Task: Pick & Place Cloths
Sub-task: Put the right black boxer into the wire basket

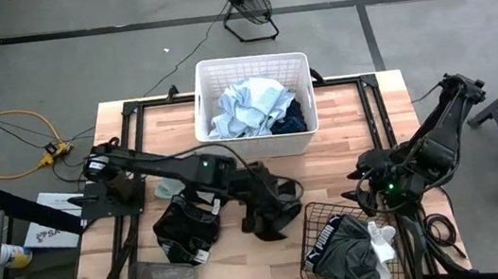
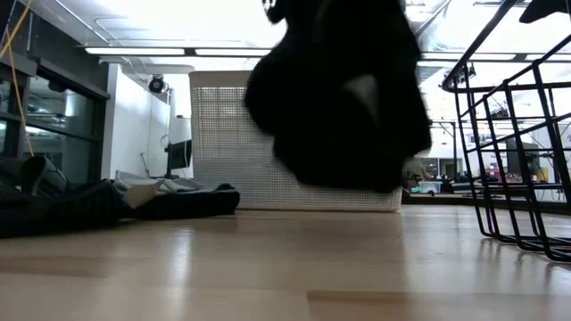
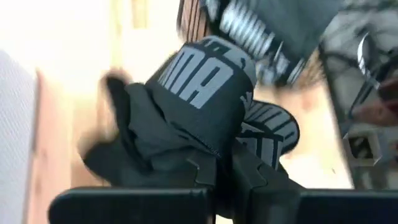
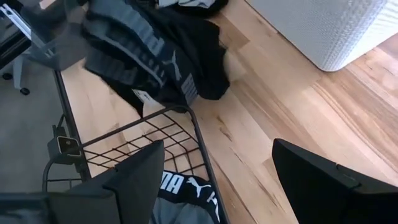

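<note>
The pale wooden table [image 1: 344,137] carries a white perforated plastic laundry basket [image 1: 251,68] at its far edge, with light blue fabric [image 1: 247,106] and a darker piece heaped inside. A black wire basket [image 1: 321,221] sits at the near right corner, already holding a dark garment with white lettering [image 1: 343,250] and something white. Another dark cloth [image 1: 186,225] lies flat on the table's left half.

The left gripper [image 1: 258,198] is over the middle of the table with its fingers clamped tight on a black garment with a grey lettered waistband [image 3: 199,87]; in the low view it hangs clear of the tabletop, though blur makes it hard to be sure all of it is off the wood. The right gripper [image 4: 214,180] waits beside the wire basket, its fingers spread wide and empty.

This looks like the carry step, just after a pick. The next move probably calls for handing the garment over to the right gripper.
</note>
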Controlling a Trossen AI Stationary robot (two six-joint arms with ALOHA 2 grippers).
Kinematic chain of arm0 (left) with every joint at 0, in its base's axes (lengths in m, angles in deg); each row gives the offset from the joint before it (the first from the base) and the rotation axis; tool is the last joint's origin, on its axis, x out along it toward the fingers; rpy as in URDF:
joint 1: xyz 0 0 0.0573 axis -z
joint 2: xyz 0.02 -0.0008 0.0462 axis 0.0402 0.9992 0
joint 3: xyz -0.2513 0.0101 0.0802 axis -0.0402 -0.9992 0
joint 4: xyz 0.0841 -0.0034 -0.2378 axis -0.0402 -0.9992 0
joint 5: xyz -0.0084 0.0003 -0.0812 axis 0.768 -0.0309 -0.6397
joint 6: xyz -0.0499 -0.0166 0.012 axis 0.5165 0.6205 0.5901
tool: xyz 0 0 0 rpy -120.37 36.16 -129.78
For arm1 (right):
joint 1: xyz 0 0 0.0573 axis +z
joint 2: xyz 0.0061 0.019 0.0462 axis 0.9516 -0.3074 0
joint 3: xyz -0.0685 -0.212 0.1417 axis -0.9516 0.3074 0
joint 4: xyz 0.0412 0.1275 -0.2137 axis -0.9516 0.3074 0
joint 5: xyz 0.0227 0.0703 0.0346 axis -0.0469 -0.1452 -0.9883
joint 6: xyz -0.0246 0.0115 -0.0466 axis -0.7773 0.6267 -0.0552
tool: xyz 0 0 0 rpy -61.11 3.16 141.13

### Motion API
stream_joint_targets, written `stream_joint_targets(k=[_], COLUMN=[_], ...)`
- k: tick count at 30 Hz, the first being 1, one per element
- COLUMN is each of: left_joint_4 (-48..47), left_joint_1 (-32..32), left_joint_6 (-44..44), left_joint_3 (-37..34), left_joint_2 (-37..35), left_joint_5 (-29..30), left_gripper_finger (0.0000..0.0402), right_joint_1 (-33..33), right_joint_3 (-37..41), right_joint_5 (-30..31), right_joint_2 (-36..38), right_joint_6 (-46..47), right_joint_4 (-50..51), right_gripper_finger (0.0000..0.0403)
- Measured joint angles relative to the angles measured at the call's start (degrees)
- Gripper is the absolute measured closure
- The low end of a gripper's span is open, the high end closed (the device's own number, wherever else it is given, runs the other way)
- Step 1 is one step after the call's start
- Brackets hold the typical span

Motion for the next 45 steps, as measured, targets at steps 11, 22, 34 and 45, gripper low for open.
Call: stream_joint_targets(k=[11,22,34,45], left_joint_4=[-3.7,-2.5,-2.4,6.2], left_joint_1=[0.0,0.0,0.0,0.0], left_joint_6=[-5.2,-8.5,-8.5,-11.4], left_joint_3=[13.8,16.5,16.5,16.5], left_joint_2=[-0.1,-0.1,0.0,0.0], left_joint_5=[2.5,8.3,8.4,5.7], left_gripper_finger=[0.0396,0.0397,0.0397,0.0397], right_joint_1=[0.0,0.0,-1.6,-10.6], right_joint_3=[0.0,0.0,0.0,0.0], right_joint_5=[3.1,16.2,25.5,10.5], right_joint_2=[0.0,0.0,0.0,-1.0], right_joint_6=[-1.1,-21.3,-55.6,-60.2], right_joint_4=[-1.5,-17.9,-26.2,-30.8], right_gripper_finger=[0.0113,0.0113,0.0113,0.0113])
